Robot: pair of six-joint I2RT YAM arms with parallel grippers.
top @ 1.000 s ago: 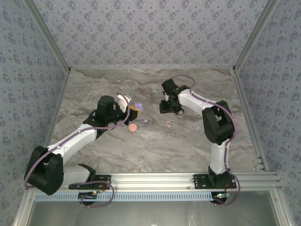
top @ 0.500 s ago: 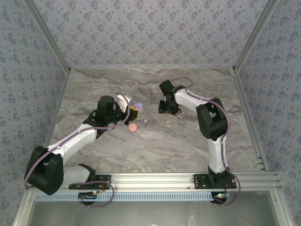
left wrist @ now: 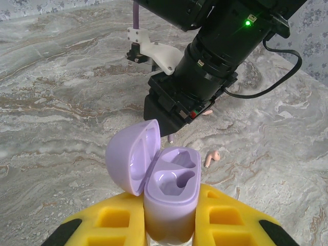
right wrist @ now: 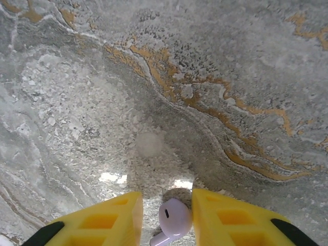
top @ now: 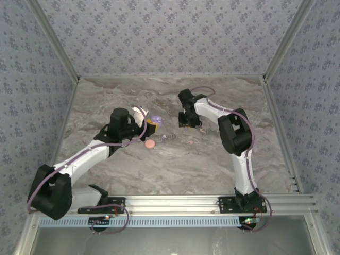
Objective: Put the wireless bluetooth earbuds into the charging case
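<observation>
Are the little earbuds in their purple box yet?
Not yet. Done: the left gripper holds the open lilac plastic charging case, both sockets empty. In hand: the jaws of the right gripper straddle a lilac earbud on the marble table. Left: seating it inside.

A grey, marble-veined table (top: 133, 170) fills the middle of the top view. Blue-grey flowered walls (top: 170, 37) rise at the top and along both sides. Aluminium rails (top: 175, 202) cross the lower edge, and slanted posts (top: 53, 42) frame the upper corners.
</observation>
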